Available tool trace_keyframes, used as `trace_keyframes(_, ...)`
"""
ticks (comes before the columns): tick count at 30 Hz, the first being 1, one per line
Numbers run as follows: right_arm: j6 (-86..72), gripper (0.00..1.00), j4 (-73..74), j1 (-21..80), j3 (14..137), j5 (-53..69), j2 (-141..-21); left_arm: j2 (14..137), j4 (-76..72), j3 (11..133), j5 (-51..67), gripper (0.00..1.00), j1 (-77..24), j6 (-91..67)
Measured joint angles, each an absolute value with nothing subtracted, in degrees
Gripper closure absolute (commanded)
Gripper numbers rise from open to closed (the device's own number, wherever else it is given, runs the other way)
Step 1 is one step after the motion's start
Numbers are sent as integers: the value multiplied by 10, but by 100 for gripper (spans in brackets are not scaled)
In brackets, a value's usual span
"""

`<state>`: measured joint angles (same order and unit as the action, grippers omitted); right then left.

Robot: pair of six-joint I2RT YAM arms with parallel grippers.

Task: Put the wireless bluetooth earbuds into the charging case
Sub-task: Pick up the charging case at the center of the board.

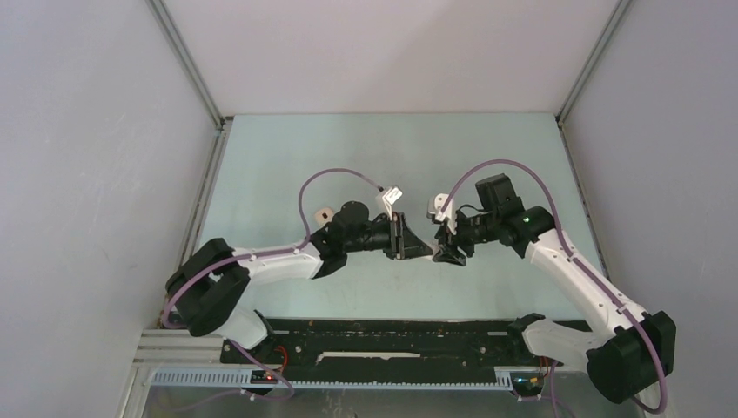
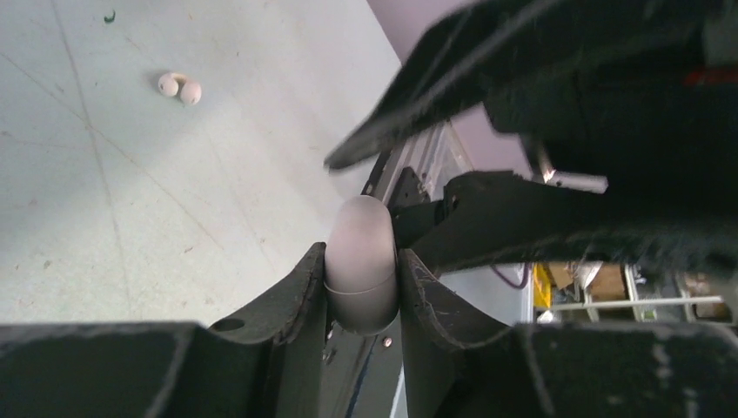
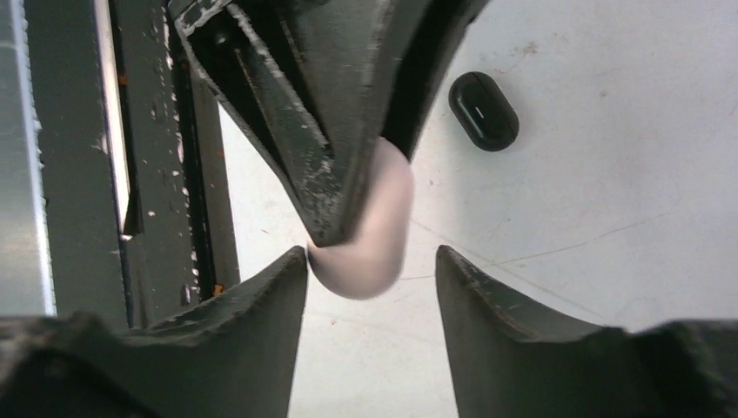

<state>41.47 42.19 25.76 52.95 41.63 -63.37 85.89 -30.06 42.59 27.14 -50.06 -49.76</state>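
Pale rounded charging case (image 2: 361, 261) held aloft, cream earbuds (image 2: 178, 87) lying together

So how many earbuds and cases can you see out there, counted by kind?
Cream earbuds: 2
Pale pink case: 1
Black case: 1
Cream case: 1
Total: 5 in view

You can count three cases: one pale pink case (image 2: 359, 233), one black case (image 3: 484, 111) and one cream case. You have two cream earbuds (image 2: 190, 92) lying loose on the table; no others show. Two arms are in view, each with one gripper: the left gripper (image 2: 361, 266) and the right gripper (image 3: 372, 261).
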Motion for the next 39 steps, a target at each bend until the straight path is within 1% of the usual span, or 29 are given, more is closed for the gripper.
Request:
trace_keyframes(3,409,36,425,232,530,448,-640,853,-339,385,278,89,-502,-466)
trace_keyframes(6,405,36,442,196,533,503,-655,827,-404,301,276,89,-509,-409)
trace_keyframes(10,416,38,479,178,547,563,-690,789,-557,174,261,90,-545,-307)
trace_keyframes(14,435,39,509,197,550,593,-721,787,-698,111,254,90,-565,-239)
trace_keyframes(17,441,39,519,224,550,597,-740,791,-779,102,246,90,-567,-211)
trace_keyframes(21,446,39,527,263,551,597,-757,802,-836,102,239,91,-571,-189)
trace_keyframes(25,450,41,536,278,556,597,-761,818,-852,102,231,92,-574,-179)
trace_keyframes(29,457,45,545,284,564,598,-761,827,-853,102,225,92,-574,-175)
trace_keyframes(36,467,44,561,293,565,602,-761,849,-856,117,224,91,-575,-176)
trace_keyframes(39,467,46,561,301,566,602,-763,857,-856,125,225,91,-575,-179)
